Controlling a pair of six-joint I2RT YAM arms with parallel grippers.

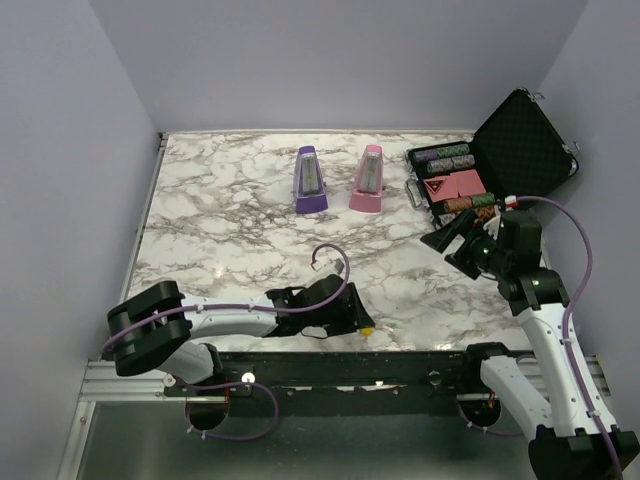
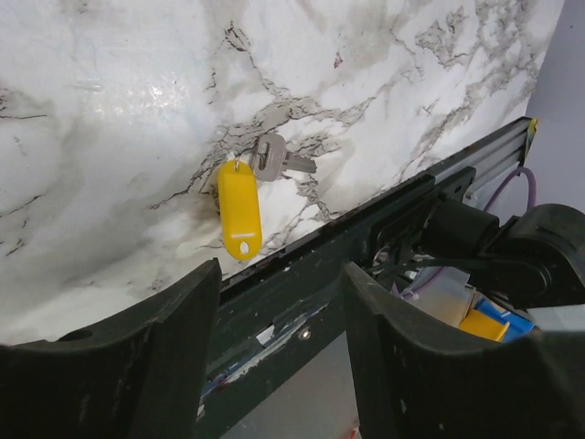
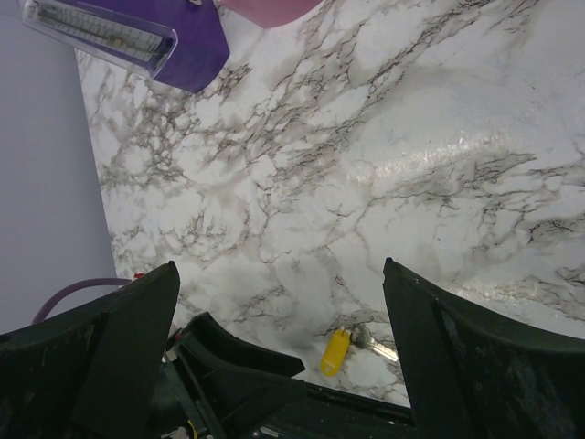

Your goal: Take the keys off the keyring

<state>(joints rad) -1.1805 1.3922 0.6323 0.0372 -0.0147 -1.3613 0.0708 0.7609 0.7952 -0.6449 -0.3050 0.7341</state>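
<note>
The keys are a small silver key (image 2: 276,163) joined to a yellow tag (image 2: 239,208). They lie flat on the marble table close to its near edge. They also show in the right wrist view (image 3: 336,352) and as a yellow speck in the top view (image 1: 368,325). My left gripper (image 2: 279,274) is open and empty. It hovers over the marble table top, just short of the tag. In the top view it (image 1: 343,308) is just left of the keys. My right gripper (image 3: 279,270) is open and empty, raised over the table's right side (image 1: 450,243), well away from the keys.
A purple metronome (image 1: 309,180) and a pink metronome (image 1: 368,180) stand at the back middle. An open black case of poker chips (image 1: 470,175) sits at the back right, near my right gripper. A black rail (image 2: 384,215) runs along the near table edge beside the keys.
</note>
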